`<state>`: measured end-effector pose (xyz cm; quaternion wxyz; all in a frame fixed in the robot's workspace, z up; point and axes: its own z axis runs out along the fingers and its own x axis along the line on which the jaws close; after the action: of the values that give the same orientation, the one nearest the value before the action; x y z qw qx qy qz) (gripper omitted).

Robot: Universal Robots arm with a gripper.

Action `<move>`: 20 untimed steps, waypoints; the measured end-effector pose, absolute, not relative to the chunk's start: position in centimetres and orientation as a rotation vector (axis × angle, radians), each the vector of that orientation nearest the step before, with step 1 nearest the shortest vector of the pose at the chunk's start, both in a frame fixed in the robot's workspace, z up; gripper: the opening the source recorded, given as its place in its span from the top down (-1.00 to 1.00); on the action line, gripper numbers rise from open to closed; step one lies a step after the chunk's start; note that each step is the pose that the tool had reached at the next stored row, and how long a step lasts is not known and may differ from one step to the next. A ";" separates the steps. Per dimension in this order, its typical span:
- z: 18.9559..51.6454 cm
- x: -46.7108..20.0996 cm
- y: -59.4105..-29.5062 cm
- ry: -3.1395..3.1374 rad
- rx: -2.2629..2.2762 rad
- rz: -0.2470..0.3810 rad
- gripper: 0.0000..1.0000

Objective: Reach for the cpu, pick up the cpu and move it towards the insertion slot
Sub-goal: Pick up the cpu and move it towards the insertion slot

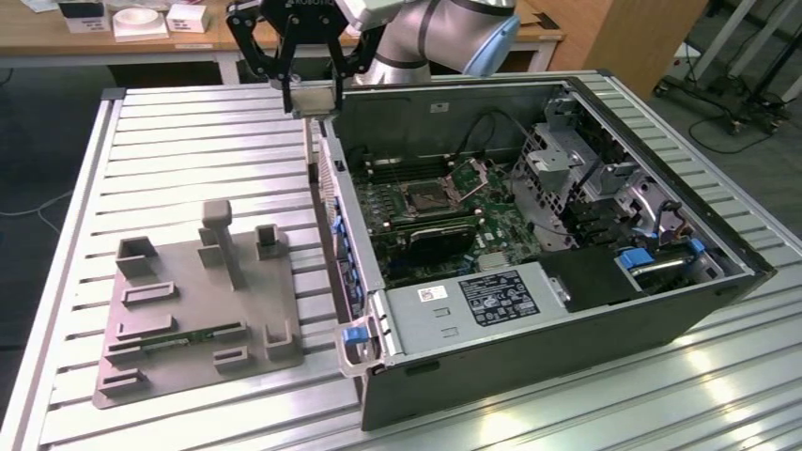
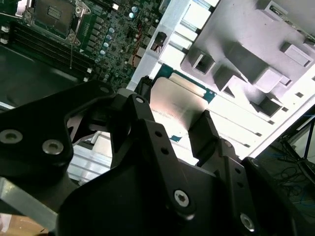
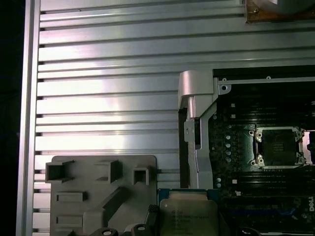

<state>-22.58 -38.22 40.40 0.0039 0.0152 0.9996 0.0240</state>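
Note:
My gripper (image 1: 314, 105) hangs over the back corner of the open computer case (image 1: 652, 310), shut on the cpu (image 1: 316, 96). The chip is a thin square with a pale silver top. In the second wrist view the cpu (image 2: 179, 101) sits between the black fingers (image 2: 204, 130). Its printed face (image 3: 189, 216) also shows in the first wrist view. The insertion slot (image 1: 426, 197), a silver-framed socket with a dark centre, lies open on the green board inside the case, with its hinged plate (image 1: 474, 174) raised. The socket shows in both wrist views (image 2: 51, 14) (image 3: 278, 146), apart from the chip.
A grey plastic tray (image 1: 201, 301) with raised blocks and recesses lies on the slatted metal table (image 1: 188, 150), at the exterior view's left of the case. The case's side wall (image 1: 329, 188) stands between tray and board. A drive cage (image 1: 564, 178) and cables fill the case's far side.

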 end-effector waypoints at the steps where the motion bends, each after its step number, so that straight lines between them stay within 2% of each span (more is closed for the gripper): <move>1: 40.4 -22.6 -38.1 3.132 0.047 0.075 -0.09; 20: 40.4 -22.9 -37.9 3.131 0.047 0.075 -0.09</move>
<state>-22.89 -37.89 40.38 0.0046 0.0151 0.9996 0.0240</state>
